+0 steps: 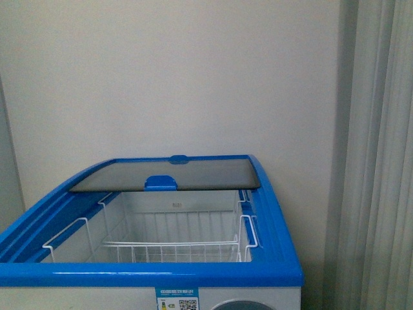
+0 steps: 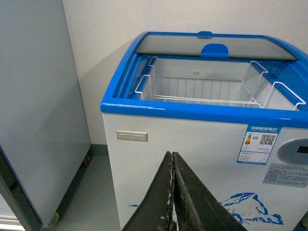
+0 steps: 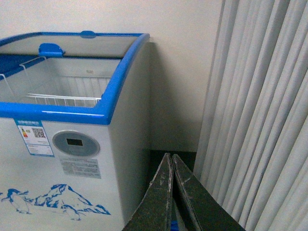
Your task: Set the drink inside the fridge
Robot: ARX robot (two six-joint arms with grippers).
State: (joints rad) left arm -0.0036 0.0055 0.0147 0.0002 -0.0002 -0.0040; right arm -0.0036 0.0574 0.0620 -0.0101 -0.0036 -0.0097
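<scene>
Fridge sits dead ahead in front view, against a plain wall: white body w/ blue top rim, sliding glass lid pushed to the back half, its blue handle at the front edge of the pane, so the front half is open. White wire basket hangs inside the open part; nothing visible in it. Front face carries an energy label w/ a QR code, coloured rating bars and a header strip of characters too small to read; beside it an oval display panel w/ a dark window, and below that a grey sticker of fine print, illegible. A small silver nameplate sits near the upper corner of the front, text not readable. Mountain picture in blue low on the front. Grey-white cabinet on castors stands just beside the fridge on the one side, pale curtain on the other. Drink isn't visible in any view. Left gripper has fingers pressed together, nothing between them; right gripper likewise pinched closed & empty. Both hang in front of the fridge, apart from it.
</scene>
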